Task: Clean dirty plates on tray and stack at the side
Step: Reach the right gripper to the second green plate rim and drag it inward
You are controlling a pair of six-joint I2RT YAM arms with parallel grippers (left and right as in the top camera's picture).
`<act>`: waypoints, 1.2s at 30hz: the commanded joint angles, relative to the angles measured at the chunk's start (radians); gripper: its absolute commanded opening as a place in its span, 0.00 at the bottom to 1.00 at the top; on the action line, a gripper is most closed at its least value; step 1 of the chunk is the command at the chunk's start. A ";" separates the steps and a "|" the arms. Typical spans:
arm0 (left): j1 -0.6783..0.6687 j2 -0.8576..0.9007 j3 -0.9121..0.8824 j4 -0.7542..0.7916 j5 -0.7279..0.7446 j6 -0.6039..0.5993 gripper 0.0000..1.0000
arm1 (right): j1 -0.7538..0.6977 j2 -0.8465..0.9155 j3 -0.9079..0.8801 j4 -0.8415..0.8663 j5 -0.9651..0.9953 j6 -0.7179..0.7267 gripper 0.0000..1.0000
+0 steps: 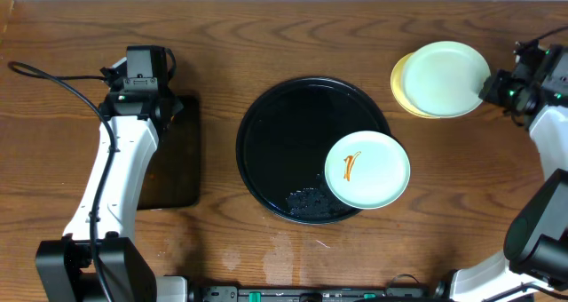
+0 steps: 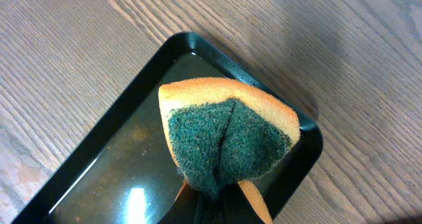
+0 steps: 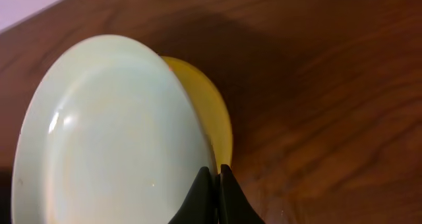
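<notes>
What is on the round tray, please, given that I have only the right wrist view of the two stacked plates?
Observer: One smeared mint-green plate, marked with an orange streak, lies on the round black tray and overhangs its right rim.
Operator: Thank you. My right tool is shut on the upper mint-green plate. What is the left tool doing?
Observer: The left tool pinches a folded sponge, green scouring side out, over a small rectangular black tray. I cannot tell whether the sponge touches that tray.
</notes>
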 commanded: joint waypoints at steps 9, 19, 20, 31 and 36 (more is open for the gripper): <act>0.005 -0.011 0.021 0.000 -0.006 -0.009 0.08 | 0.026 0.117 -0.023 0.126 0.011 0.199 0.30; 0.005 -0.011 0.021 0.000 -0.006 -0.009 0.08 | 0.077 0.105 0.012 -0.117 -0.192 0.094 0.48; 0.005 -0.011 0.021 0.000 -0.006 -0.009 0.08 | 0.087 0.095 0.022 -0.173 -0.222 0.061 0.48; 0.005 -0.011 0.021 0.004 -0.006 -0.010 0.08 | 0.272 -0.071 0.041 -0.676 -0.199 -0.022 0.53; 0.005 -0.011 0.021 0.004 -0.006 -0.010 0.08 | 0.319 -0.106 0.040 -0.819 0.015 0.097 0.61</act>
